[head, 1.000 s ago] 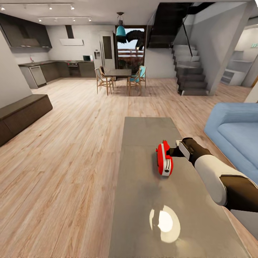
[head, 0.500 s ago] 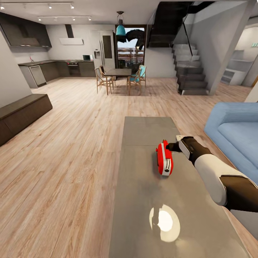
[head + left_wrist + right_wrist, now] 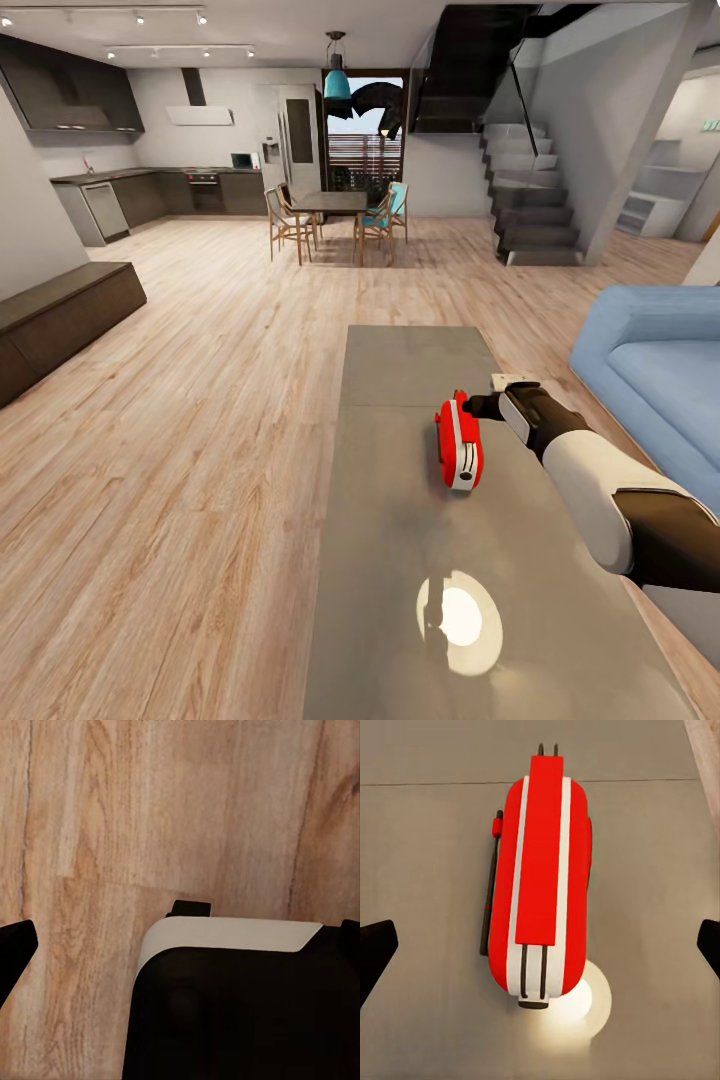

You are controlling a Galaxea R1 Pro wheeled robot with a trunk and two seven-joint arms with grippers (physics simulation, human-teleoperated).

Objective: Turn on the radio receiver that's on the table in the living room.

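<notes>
From the head camera we see the radio receiver [image 3: 459,444] standing on the table [image 3: 400,560], toward its right edge, with our right gripper [image 3: 478,407] just beside the radio's far upper corner; whether it touches we cannot tell from here, nor how wide the jaws stand. To do this step well, we judge, we should press lightly and squarely on the switch so the small radio does not slide or tip on the glossy top. That grey top mirrors a round lamp glare; around it lie wood-plank floor [image 3: 200,420], a blue sofa [image 3: 650,370] to the right, and a dining table with chairs [image 3: 335,215] farther back. In the left wrist camera we see plank floor [image 3: 187,810] under our left gripper [image 3: 184,937], one dark fingertip [image 3: 15,949] far to the side, so it seems open and empty. In the right wrist camera the radio [image 3: 540,877] lies centred between widely parted fingertips [image 3: 375,945], gripping nothing
</notes>
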